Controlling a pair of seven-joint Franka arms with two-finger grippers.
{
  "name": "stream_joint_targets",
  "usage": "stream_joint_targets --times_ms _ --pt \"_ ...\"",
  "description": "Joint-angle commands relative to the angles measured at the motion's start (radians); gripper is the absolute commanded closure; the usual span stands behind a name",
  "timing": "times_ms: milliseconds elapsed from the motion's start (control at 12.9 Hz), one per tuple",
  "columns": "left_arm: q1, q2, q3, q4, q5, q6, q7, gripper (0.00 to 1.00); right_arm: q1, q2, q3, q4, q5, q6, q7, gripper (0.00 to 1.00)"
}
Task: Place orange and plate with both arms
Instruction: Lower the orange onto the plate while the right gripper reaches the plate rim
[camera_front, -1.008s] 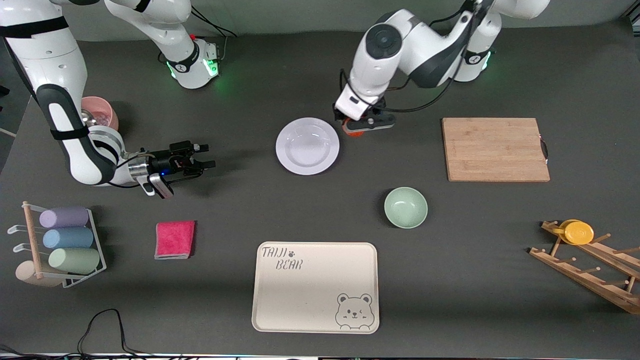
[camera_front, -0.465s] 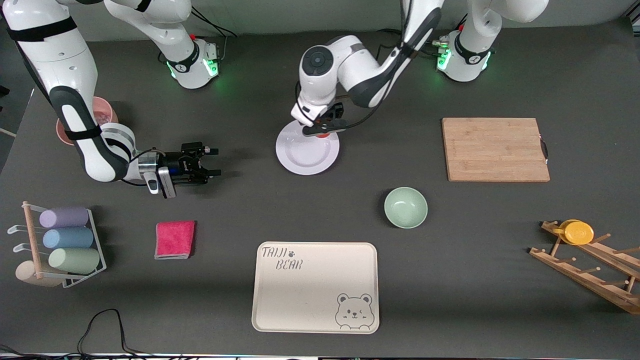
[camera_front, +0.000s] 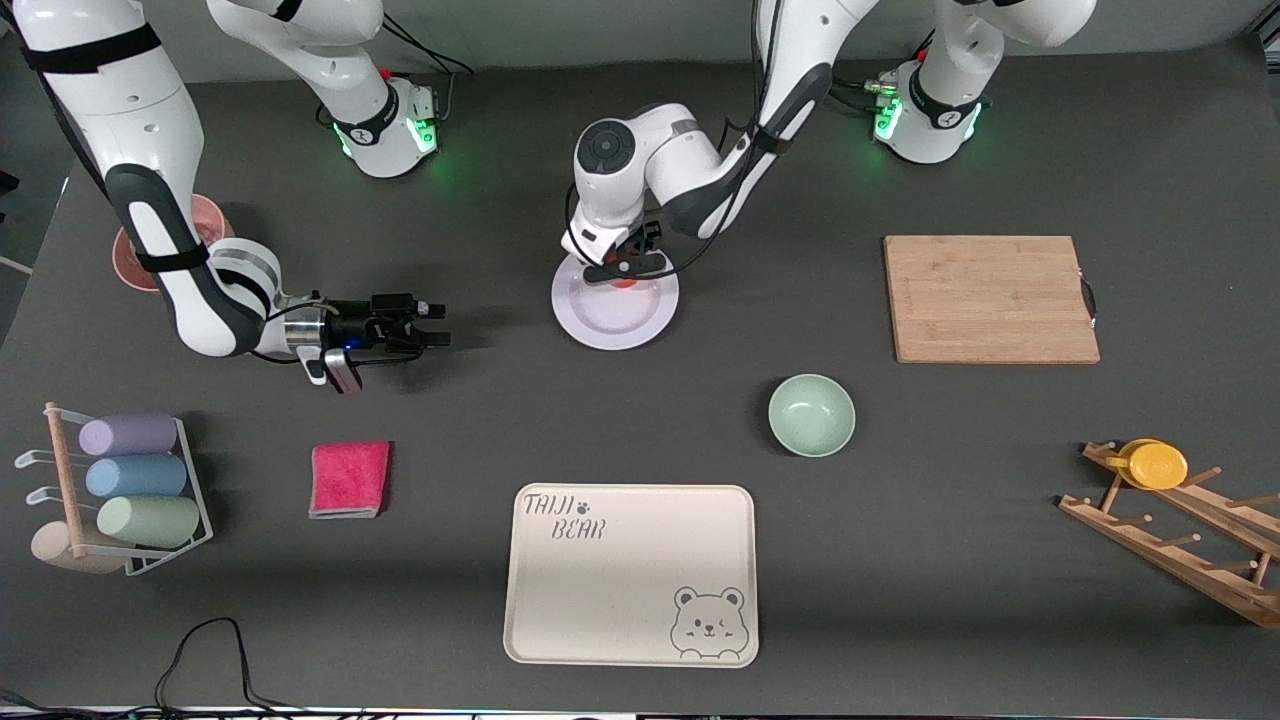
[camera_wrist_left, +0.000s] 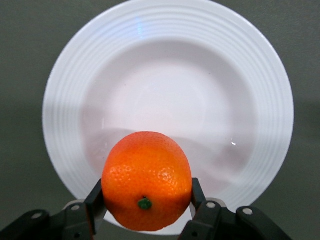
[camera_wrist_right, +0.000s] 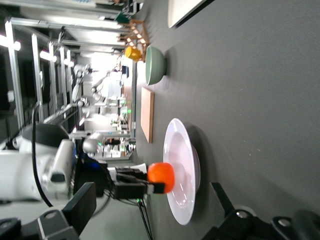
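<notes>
The white plate (camera_front: 615, 310) lies mid-table. My left gripper (camera_front: 622, 268) hangs just over the plate, shut on the orange (camera_front: 624, 283). In the left wrist view the orange (camera_wrist_left: 146, 180) sits between both fingers (camera_wrist_left: 96, 199) with the plate (camera_wrist_left: 167, 95) below it. My right gripper (camera_front: 428, 335) is low over the table, toward the right arm's end, open with nothing in it and pointing at the plate. The right wrist view shows the plate (camera_wrist_right: 182, 175) edge-on, the orange (camera_wrist_right: 161, 177) and the left gripper (camera_wrist_right: 131, 187).
A pale green bowl (camera_front: 811, 415) and a bear-printed tray (camera_front: 630, 575) lie nearer the camera than the plate. A wooden board (camera_front: 990, 298) and a peg rack with a yellow cup (camera_front: 1158, 465) are toward the left arm's end. A red cloth (camera_front: 349, 479), a cup rack (camera_front: 120, 490) and a pink bowl (camera_front: 130, 262) sit toward the right arm's end.
The left arm carried the orange from beside the plate to over it. The right gripper slid a little toward the plate and levelled out.
</notes>
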Motion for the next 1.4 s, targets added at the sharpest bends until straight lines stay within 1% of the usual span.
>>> stream_joint_targets --times_ms 0,78,155,233,310,620,698,776,1008,1086,1163,1318 --pt "-0.018 0.022 0.013 0.034 0.023 0.007 -0.048 1.0 0.068 -0.035 -0.003 -0.031 0.091 0.079 0.061 0.0" --pt "-0.018 0.025 0.015 0.037 0.025 0.007 -0.048 1.0 0.093 -0.035 -0.003 -0.037 0.115 0.114 0.06 0.0" --pt "-0.016 0.028 0.016 0.042 0.023 0.007 -0.05 1.0 0.116 -0.036 -0.003 -0.048 0.157 0.143 0.052 0.0" --pt "-0.015 0.031 0.018 0.049 0.025 0.007 -0.05 0.79 0.14 -0.036 -0.003 -0.057 0.185 0.16 0.049 0.0" --pt "-0.013 0.03 0.021 0.051 0.032 0.007 -0.05 0.01 0.153 -0.036 -0.003 -0.063 0.194 0.186 0.046 0.0" --pt "0.033 -0.002 0.021 0.052 0.074 -0.008 -0.03 0.0 0.225 -0.035 -0.003 -0.129 0.267 0.211 0.058 0.0" --pt "0.045 -0.018 0.021 0.054 0.083 -0.013 -0.016 0.0 0.23 -0.036 -0.003 -0.143 0.288 0.214 0.056 0.0" --pt "0.071 -0.042 0.019 0.052 0.086 -0.023 0.017 0.0 0.262 -0.038 -0.003 -0.155 0.315 0.215 0.041 0.0" --pt "0.151 -0.162 0.015 0.052 0.078 -0.154 0.097 0.0 0.334 -0.016 -0.003 -0.163 0.401 0.214 -0.061 0.0" --pt "0.182 -0.208 0.015 0.052 0.077 -0.21 0.144 0.0 0.343 -0.015 -0.003 -0.163 0.412 0.209 -0.065 0.0" --pt "0.223 -0.26 0.015 0.051 0.072 -0.264 0.206 0.0 0.358 -0.01 -0.003 -0.163 0.415 0.209 -0.068 0.0" --pt "0.328 -0.359 0.015 0.051 0.072 -0.356 0.343 0.0 0.395 0.016 -0.003 -0.163 0.466 0.209 -0.158 0.0"
